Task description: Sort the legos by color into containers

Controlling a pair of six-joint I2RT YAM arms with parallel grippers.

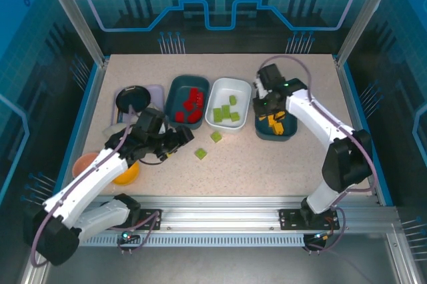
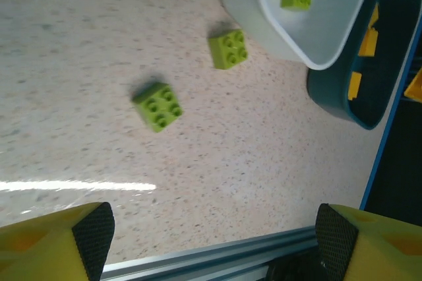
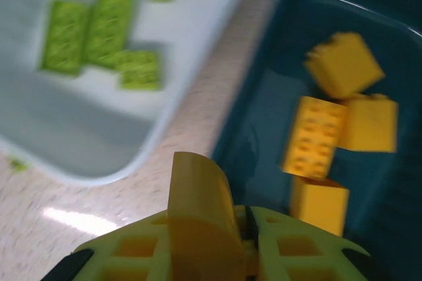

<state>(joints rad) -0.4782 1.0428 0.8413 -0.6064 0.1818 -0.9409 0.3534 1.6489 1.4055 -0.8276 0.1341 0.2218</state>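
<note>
A: Loose green legos [image 1: 201, 153]?
B: Two on the table, just on the near side of the white tray [image 1: 223, 91]. Light, hard, slick, so I'd pinch the flat sides. Left gripper [image 2: 211, 228] is spread wide, short of them.
A: Right gripper [image 1: 271, 112]?
B: Over the teal tray [image 1: 290, 132], right of the white one. Blurry, but its jaws are nearly shut.

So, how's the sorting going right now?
Left gripper open, close to two loose green legos on the table. Right gripper nearly shut over the teal tray of yellow legos. Nothing in the way.
</note>
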